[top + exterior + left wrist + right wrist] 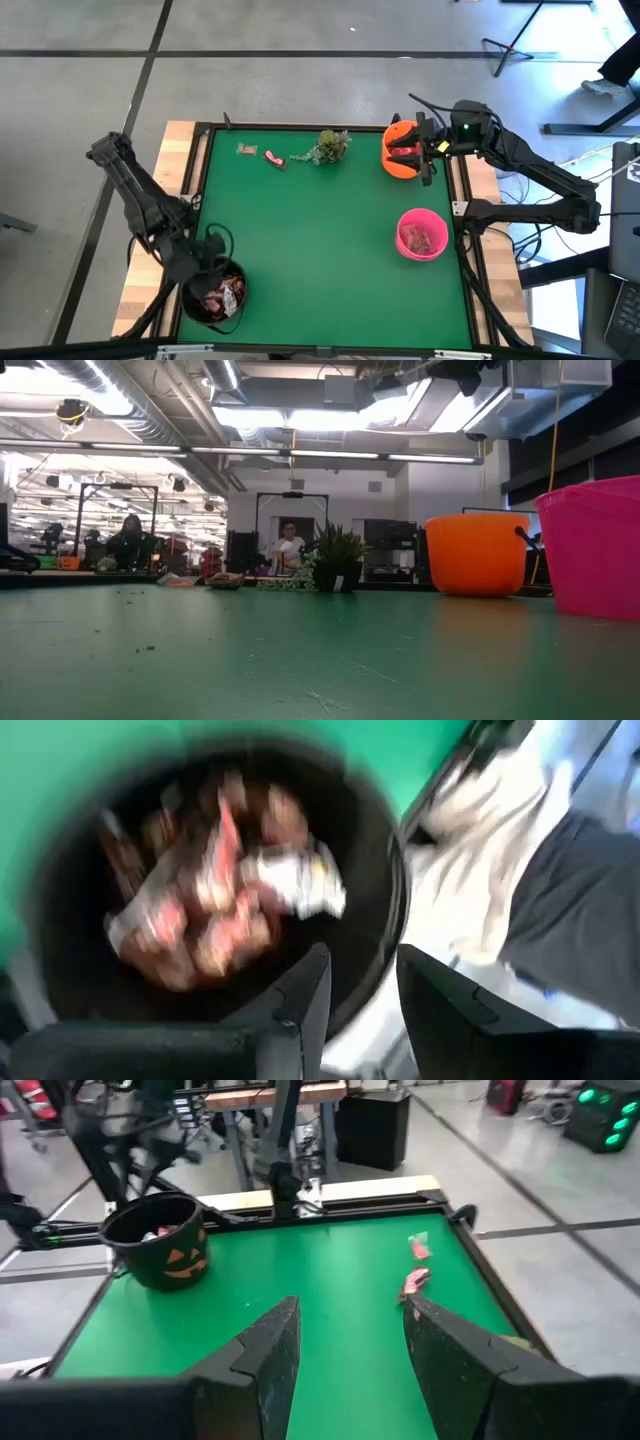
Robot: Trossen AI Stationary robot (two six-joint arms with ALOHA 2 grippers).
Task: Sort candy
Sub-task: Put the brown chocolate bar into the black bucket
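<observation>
In left wrist view and high view: candy point(225, 895) heaped inside black bucket point(385, 880).

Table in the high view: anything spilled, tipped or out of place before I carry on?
Nothing spilled or tipped. The black bowl, orange bowl and pink bowl stand upright. Two candies lie loose near the far edge, beside a plant sprig, which is not candy.

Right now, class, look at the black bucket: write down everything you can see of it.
The black bucket stands upright at the green mat's near left corner. It looks like plastic, round and open-topped, with an orange pumpkin face on its side. Inside lies a heap of candy, red, brown and clear-wrapped. The left hand hovers over its rim, fingers apart, holding nothing.
</observation>
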